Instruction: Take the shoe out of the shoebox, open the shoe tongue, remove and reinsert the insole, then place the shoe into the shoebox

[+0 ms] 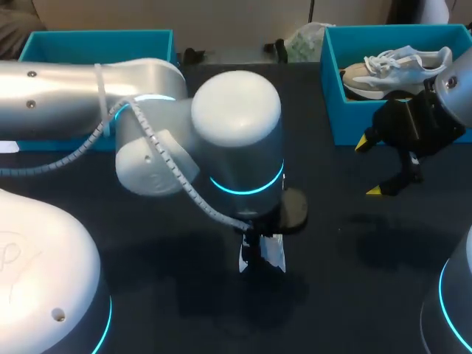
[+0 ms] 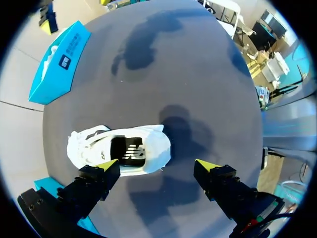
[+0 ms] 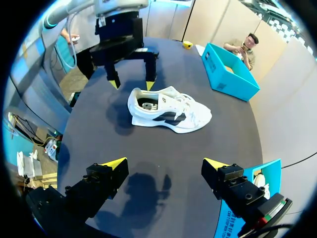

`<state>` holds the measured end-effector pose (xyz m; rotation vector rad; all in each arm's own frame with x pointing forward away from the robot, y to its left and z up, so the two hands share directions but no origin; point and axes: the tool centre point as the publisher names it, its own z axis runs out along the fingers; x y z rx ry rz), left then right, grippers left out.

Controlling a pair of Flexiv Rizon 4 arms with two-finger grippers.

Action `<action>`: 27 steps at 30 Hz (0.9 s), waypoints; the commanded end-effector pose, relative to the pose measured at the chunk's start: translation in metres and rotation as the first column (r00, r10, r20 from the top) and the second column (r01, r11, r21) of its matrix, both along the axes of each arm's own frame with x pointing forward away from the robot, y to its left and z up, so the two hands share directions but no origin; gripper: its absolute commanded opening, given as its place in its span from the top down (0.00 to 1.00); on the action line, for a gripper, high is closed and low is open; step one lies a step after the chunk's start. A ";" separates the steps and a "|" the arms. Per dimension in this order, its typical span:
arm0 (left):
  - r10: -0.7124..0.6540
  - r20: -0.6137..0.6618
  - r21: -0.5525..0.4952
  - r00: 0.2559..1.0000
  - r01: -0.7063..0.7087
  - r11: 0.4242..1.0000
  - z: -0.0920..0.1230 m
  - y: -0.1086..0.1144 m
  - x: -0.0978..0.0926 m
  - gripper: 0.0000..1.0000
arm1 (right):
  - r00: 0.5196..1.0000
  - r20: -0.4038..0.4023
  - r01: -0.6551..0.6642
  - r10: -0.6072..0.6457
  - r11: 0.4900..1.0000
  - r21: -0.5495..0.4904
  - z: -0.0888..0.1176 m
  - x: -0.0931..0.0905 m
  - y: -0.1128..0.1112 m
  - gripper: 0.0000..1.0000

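A white shoe with dark side marks point(image 3: 171, 113) lies on its sole on the dark table, outside any box. My left gripper point(image 3: 131, 84) hangs open just above its heel opening, one yellow tip on each side. In the left wrist view the shoe point(image 2: 119, 151) lies under and ahead of one finger of the open left gripper point(image 2: 157, 166), and nothing is gripped. My right gripper point(image 3: 166, 163) stands open and empty, well short of the shoe. In the head view my left arm hides all but a sliver of the shoe point(image 1: 274, 254), and the right gripper point(image 1: 369, 167) hovers near the blue shoebox point(image 1: 332, 110).
The blue shoebox at the back right holds a second, grey-and-white shoe point(image 1: 398, 65). Another blue box point(image 1: 96, 43) stands at the back left, also seen as the blue box point(image 2: 59, 62) in the left wrist view and the blue box point(image 3: 228, 72) in the right wrist view.
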<state>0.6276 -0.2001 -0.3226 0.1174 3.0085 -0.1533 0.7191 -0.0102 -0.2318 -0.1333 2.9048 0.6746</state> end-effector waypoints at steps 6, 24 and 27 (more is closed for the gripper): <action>0.017 0.013 0.004 1.000 -0.017 1.000 -0.029 -0.005 0.005 0.00 | 1.000 0.001 0.001 -0.001 1.000 -0.003 -0.001 0.000 0.001 0.00; 0.051 0.031 0.049 0.998 -0.053 0.997 -0.069 -0.021 0.002 0.00 | 1.000 0.001 0.001 -0.001 1.000 -0.003 -0.001 0.000 0.001 0.00; 0.069 0.031 0.059 0.997 -0.071 0.996 -0.072 -0.021 0.000 0.00 | 1.000 0.001 0.001 -0.001 1.000 -0.003 -0.001 0.000 0.001 0.00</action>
